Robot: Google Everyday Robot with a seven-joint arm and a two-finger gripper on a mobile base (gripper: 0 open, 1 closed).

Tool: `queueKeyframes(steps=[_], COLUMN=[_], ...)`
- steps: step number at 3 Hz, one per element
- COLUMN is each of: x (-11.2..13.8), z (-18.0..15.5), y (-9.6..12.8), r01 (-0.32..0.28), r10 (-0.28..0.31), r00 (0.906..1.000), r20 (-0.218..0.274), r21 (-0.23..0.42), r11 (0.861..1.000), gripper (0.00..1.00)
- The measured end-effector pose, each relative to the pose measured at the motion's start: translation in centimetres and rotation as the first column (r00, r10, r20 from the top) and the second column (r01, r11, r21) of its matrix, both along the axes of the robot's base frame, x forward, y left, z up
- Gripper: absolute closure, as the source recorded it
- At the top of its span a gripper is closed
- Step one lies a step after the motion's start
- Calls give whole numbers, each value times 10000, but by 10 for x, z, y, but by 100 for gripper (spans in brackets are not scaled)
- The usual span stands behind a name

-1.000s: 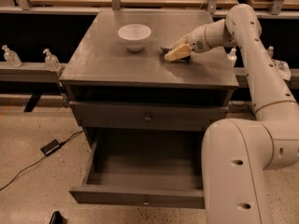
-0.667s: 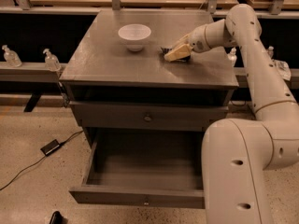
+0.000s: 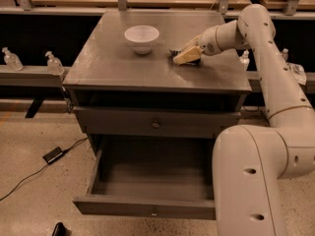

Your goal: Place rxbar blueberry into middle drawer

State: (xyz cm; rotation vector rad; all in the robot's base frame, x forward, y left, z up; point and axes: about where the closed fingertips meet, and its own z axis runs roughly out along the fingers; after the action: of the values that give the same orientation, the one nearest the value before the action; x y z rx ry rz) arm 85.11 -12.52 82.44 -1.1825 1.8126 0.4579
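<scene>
My gripper is low over the right half of the grey cabinet top, to the right of the white bowl. A small dark flat thing, the rxbar blueberry, lies on the top right at the gripper's tip and is mostly hidden by it. I cannot tell whether the bar is held. The middle drawer is pulled out wide at the bottom of the cabinet. Its inside shows nothing in it, and a small round knob sits on its front.
A white bowl stands on the cabinet top left of the gripper. The upper knobbed drawer front is closed. My arm's pale base stands at the open drawer's right end. Two small bottles sit on a ledge at left, and a cable and adapter lie on the floor.
</scene>
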Motion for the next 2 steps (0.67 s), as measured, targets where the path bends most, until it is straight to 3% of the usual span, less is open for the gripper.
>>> queueKeyframes(steps=[2], x=[0], z=[0], y=[0], r01=[-3], r10=[3], r00=[10000], r20=[0], r21=[1], r11=[10000], gripper=[100])
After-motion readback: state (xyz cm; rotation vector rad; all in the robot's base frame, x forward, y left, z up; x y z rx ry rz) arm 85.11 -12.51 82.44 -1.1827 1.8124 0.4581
